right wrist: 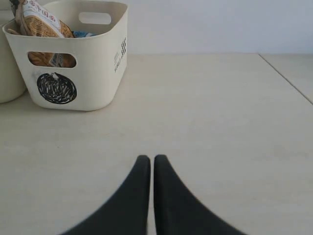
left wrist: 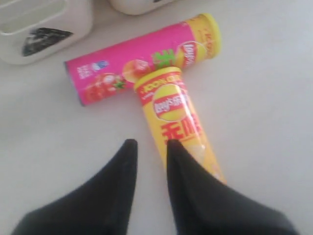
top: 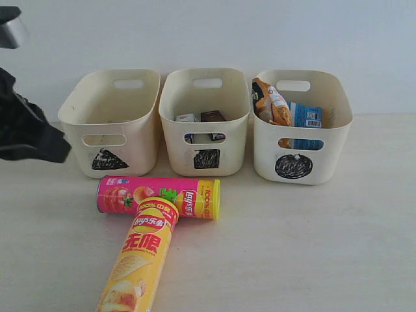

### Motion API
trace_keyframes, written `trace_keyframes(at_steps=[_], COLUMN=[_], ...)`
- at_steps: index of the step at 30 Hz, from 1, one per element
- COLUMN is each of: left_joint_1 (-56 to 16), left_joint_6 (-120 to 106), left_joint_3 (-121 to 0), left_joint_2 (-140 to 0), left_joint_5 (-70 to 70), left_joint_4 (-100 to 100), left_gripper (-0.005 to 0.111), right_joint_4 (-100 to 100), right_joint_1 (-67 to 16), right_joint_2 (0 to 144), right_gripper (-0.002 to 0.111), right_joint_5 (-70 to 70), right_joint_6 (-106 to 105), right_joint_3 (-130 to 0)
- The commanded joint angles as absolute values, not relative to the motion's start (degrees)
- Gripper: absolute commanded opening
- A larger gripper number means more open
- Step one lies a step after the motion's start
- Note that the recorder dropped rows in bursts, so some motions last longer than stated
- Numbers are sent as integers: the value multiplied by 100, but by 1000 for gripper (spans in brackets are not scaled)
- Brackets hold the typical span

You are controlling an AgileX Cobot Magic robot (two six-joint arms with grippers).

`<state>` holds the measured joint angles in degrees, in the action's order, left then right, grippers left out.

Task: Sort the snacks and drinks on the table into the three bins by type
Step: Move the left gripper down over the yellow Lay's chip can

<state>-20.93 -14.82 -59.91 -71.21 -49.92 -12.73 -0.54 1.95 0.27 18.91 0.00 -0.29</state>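
Two chip tubes lay on the counter, drink cartons already sat in the square bin, noodle packets in the circle bin, and the triangle bin looked empty. So the step in hand was likely grabbing a tube for the triangle bin. Your left end effector was still moving, high up and to the left of the yellow chip tube, fingers only narrowly apart, nothing between them. One finger overlapped the tube's body in the left wrist view; there was no contact. The yellow tube lay flat with its cap end touching the side of the pink chip tube, making a T. To do it well, you needed to spread the fingers wider than the tube, centre them across its body away from the cap, and come straight down so neither finger clipped it and rolled it. Lifting before any sideways move would have spared the pink tube a nudge. Your right end effector sat with fingers pressed together, empty, well above bare counter near the circle bin, not needed for this grab.
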Motion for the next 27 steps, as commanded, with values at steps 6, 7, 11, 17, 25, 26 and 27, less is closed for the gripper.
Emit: trace_keyframes(at_steps=[6, 7, 11, 17, 25, 26, 27], left_joint_1=[-2820, -2820, -2843, -2871, -2871, -2871, -2871], left_joint_6=[-1553, -1665, -1978, -1633, -1423, -1423, -1423], left_joint_3=[-6047, -6047, -6047, -6047, -6047, -6047, -6047], left_joint_2=[-7914, -8039, -8574, -9307, -9932, -9999, -10068], left_joint_5=[-5189, -5189, -5205, -4883, -4641, -4626, -4626], left_joint_4=[-1830, -2016, -2313, -2127, -2026, -2026, -2026], left_gripper=[86, 89, 90, 90, 90, 90, 90], right_joint_4=[-80, -80, -80, -80, -80, -80, -70], right_joint_1=[223, 223, 223, 223, 223, 223, 223], right_joint_2=[0, 0, 0, 0, 0, 0, 0], right_gripper=[0, 0, 0, 0, 0, 0, 0], right_joint_5=[1850, 1850, 1850, 1850, 1850, 1850, 1860], right_joint_6=[0, 0, 0, 0, 0, 0, 0], right_joint_3=[0, 0, 0, 0, 0, 0, 0])
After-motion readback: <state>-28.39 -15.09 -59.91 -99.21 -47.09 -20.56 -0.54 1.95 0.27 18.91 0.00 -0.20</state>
